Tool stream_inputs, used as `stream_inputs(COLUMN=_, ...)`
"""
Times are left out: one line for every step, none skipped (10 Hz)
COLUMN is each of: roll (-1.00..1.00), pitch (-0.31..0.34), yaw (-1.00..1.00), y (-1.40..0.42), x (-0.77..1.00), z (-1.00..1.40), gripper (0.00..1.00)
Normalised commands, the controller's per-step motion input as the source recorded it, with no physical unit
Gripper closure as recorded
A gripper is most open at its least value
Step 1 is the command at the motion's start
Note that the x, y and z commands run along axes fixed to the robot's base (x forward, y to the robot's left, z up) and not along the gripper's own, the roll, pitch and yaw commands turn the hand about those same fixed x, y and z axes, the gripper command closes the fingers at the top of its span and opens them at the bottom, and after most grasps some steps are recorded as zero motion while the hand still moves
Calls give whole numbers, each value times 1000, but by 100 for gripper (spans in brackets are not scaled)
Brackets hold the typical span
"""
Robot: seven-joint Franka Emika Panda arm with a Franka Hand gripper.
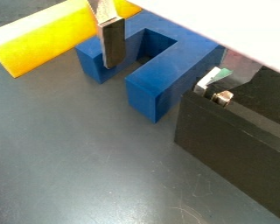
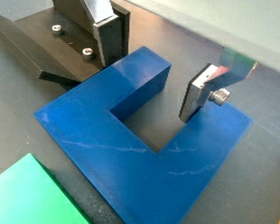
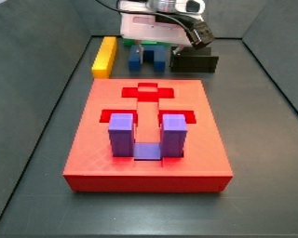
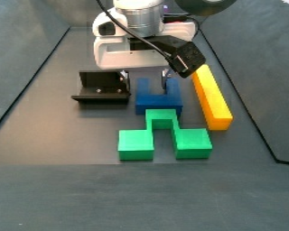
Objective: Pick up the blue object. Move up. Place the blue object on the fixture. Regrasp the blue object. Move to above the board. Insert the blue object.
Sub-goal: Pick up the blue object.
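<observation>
The blue object (image 1: 166, 74) lies flat on the dark floor, also seen in a wrist view (image 2: 119, 140) and in both side views (image 3: 145, 61) (image 4: 157, 96). My gripper (image 1: 157, 77) is open and low over it, also in a wrist view (image 2: 149, 87). Its fingers straddle the prong nearest the fixture. One finger (image 2: 205, 87) hangs in the slot and the other finger (image 2: 108, 35) hangs between block and fixture. Neither pad touches the blue. The black fixture (image 1: 230, 131) (image 2: 60, 44) stands right beside the block. The red board (image 3: 145, 130) lies nearer in a side view.
A yellow bar (image 1: 43, 39) (image 4: 211, 97) lies along the blue object's other side. A green block (image 4: 165, 137) (image 2: 31, 192) sits just in front of it. A purple U-shaped block (image 3: 145, 135) stands in the board. Dark walls enclose the floor.
</observation>
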Motion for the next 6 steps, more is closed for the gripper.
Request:
stream_inputs(roll=139, pitch=0, yaw=0, y=-117, x=-69, z=0, gripper=0)
stream_inputs(roll=64, pitch=0, yaw=-26, y=-31, x=-29, z=0, gripper=0)
stream_inputs(roll=29, pitch=0, yaw=-34, y=0, x=-20, z=0, gripper=0)
stream_inputs(roll=0, pitch=0, yaw=-20, y=0, x=0, z=0, gripper=0)
stream_inputs(roll=6, pitch=0, yaw=0, y=0, x=0, z=0, gripper=0)
stream_inputs(roll=0, pitch=0, yaw=0, y=0, x=0, z=0, gripper=0)
